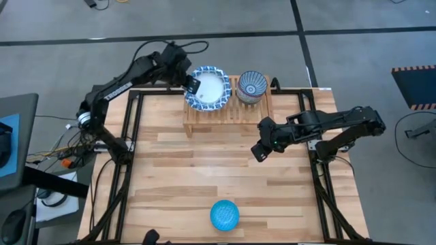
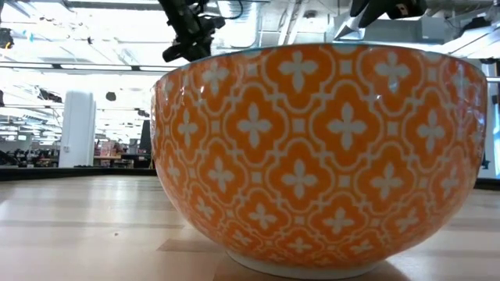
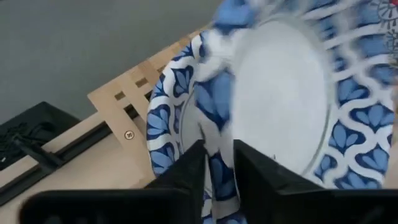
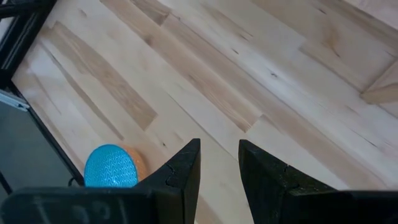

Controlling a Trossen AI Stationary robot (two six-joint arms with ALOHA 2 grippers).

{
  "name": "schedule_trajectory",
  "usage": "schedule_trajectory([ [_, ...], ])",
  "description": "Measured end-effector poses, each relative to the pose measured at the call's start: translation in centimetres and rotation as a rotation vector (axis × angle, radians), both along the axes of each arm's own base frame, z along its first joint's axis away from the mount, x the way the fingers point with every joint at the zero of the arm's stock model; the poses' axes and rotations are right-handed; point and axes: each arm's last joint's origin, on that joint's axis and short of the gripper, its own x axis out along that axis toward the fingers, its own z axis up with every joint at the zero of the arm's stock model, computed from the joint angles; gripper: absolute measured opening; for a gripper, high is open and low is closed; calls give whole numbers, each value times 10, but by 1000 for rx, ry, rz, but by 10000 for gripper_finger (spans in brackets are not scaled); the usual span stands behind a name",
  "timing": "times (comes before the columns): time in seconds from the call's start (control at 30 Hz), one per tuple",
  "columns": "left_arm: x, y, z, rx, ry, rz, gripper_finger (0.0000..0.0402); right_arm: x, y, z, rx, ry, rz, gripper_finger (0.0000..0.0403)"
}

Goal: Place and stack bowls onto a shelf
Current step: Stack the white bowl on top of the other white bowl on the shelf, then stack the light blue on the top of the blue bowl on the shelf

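Left tool (image 1: 191, 86) pinching white bowl's (image 1: 212, 88) rim

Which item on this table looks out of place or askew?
The white bowl with a blue rim overhangs the shelf edge, pinched by the left gripper. A blue-lined bowl sits alone at the table's opposite edge.
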Motion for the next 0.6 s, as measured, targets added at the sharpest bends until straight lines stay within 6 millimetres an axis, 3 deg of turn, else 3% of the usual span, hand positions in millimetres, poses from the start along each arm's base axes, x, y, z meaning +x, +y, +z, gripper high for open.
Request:
schedule_trajectory([
  [0.33,-3,1,13,45,58,33,192,-2,0,-1,-6,27,0,134],
  [0.6,-13,-17,23,55,110,-6,221,16,5,-13,-8,10,49,134],
])
